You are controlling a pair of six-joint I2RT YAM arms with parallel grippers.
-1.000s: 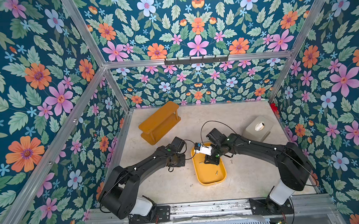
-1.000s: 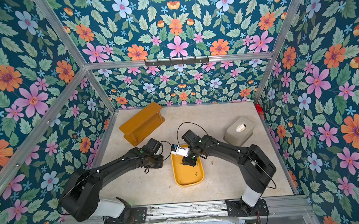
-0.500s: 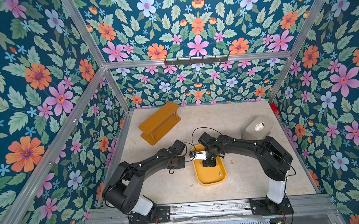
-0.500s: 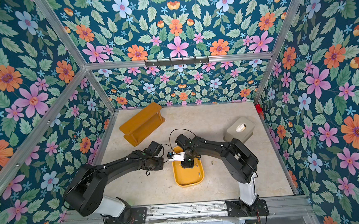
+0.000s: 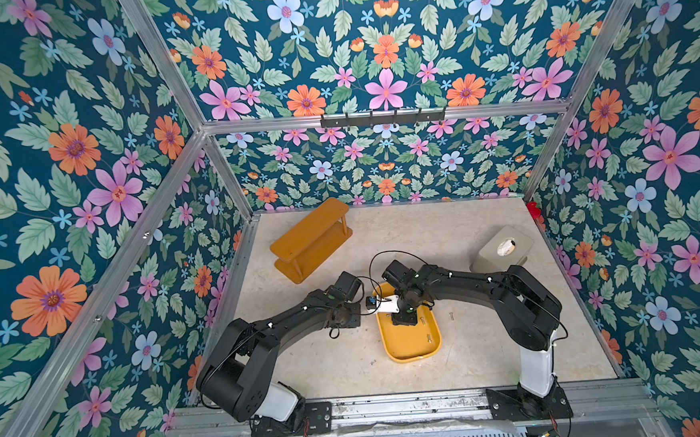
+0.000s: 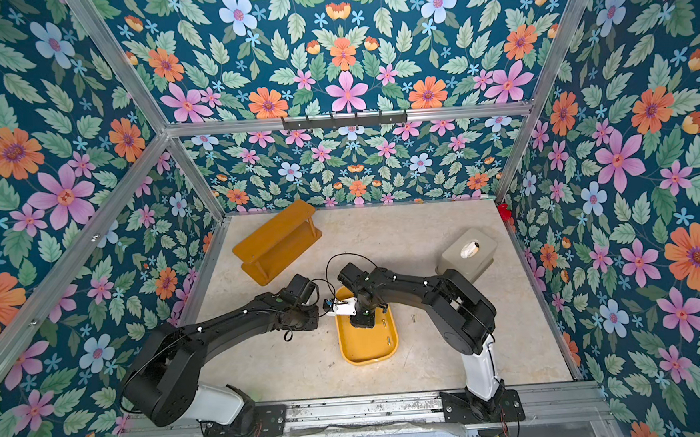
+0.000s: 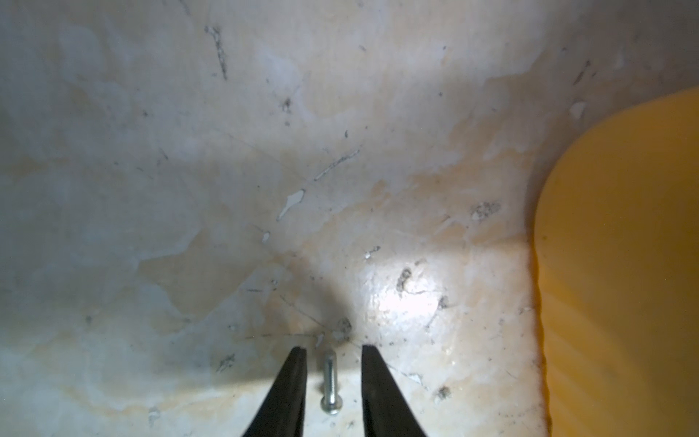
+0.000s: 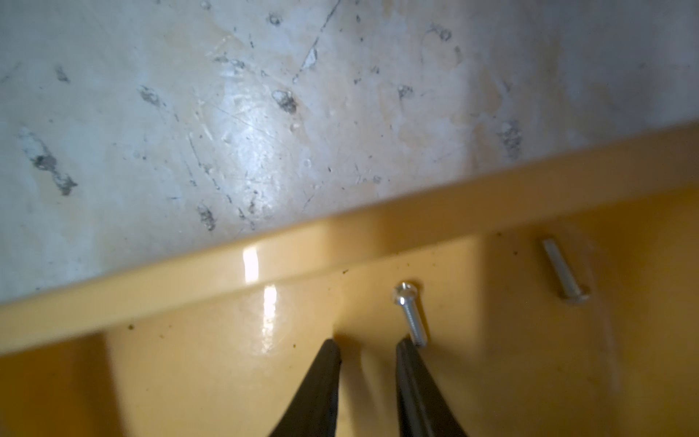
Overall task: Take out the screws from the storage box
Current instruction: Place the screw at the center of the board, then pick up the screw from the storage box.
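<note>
Beside the shallow yellow plastic tray [image 7: 624, 265], on the scuffed cream tabletop [image 7: 227, 189], one tiny silver metal screw [image 7: 331, 382] lies flat between the spread black jaws of the left gripper [image 7: 333, 350]. Neither jaw touches it, so it appears set down outside the tray, as the task wants. Over the tray's floor, the right gripper [image 8: 367, 342] has its jaws slightly parted, pinching nothing. A second screw [image 8: 410, 314] lies just outside one fingertip and is probably the next target, though blur makes contact hard to judge. A third screw [image 8: 563, 270] rests close to the tray's wall. In both top views a fourth screw [image 5: 451, 315] lies on the tabletop beyond the tray's opposite side.
</note>
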